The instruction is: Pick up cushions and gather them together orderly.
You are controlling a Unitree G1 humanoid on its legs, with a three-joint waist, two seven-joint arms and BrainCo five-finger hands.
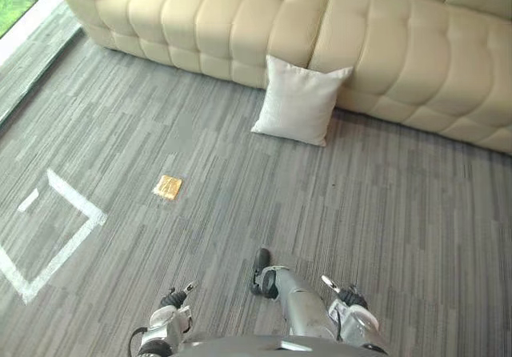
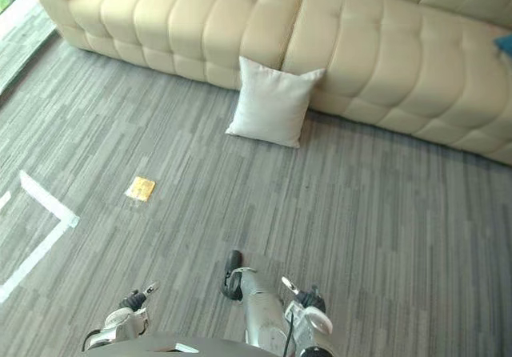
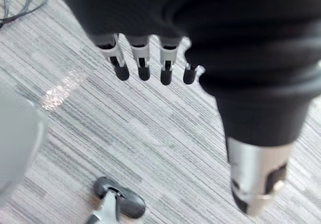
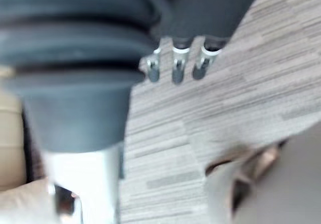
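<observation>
Against the foot of the beige sofa (image 1: 240,21) you have one pale cushion (image 1: 298,101) standing on its lower edge on the grey carpet (image 1: 384,213). Its back is tipped onto the sofa's front, which is why it sits propped up rather than flat, and this leaves its upper corners free for you to reach from above. Your left hand (image 3: 142,58) hangs low beside the body with its fingers straight and the thumb apart, grasping nothing; bare carpet lies past them. Your right hand (image 4: 176,63) hangs the same way on the other side, fingers relaxed and empty. Both hands are well apart from the cushion, so I judge the task to be at its start: you need to walk forward before any reach makes sense. Between you and the cushion, off to the left, a small golden square (image 1: 167,186) lies flat on the carpet. Farther left, white tape lines (image 1: 76,195) mark a corner, though I cannot tell whether that is the gathering spot. At the right edge of the sofa seat a scrap of blue (image 2: 504,45) peeks in, perhaps another cushion, but too little shows to say. Soft as it looks, the cushion will likely sag if pinched by one corner, so a two-handed hold on opposite sides should keep it tidy.
</observation>
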